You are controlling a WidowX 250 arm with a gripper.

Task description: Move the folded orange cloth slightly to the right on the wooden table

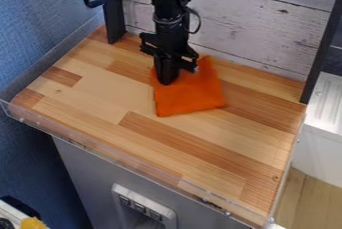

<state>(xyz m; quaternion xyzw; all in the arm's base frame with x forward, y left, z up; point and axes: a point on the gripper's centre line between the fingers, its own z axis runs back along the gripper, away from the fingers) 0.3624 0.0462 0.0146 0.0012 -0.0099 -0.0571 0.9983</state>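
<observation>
1. The jaws point down at the back-middle of the desk (100, 95), with their tip over the orange cloth (190, 93), towards its back-left side. They look to be touching it or very near it. How far they are open cannot be told, nor whether any fabric is caught between them.

2. Progress, judged from this view: the jaws are down at the cloth, but it lies on the desk, with no part plainly lifted. A firm hold cannot be confirmed; if none exists, gripping and raising the fabric both remain undone.

3. The cloth is plain, bright orange and roughly four-sided, set somewhat askew. It looks mostly flat, perhaps folded, with softly uneven edges and a corner reaching back beside the black arm (171, 30). It seems soft and should bend or bunch easily under a pinch.

4. The arm hangs from the top edge, its dark cables looping beside it, in front of the pale plank wall (254, 28).

5. Farther out, black posts stand at the desk's back corners, and a clear rim (120, 159) runs along the near edge. A blue wall (40, 38) stands at the view's left; a white surface (324, 103) lies at its right.
</observation>
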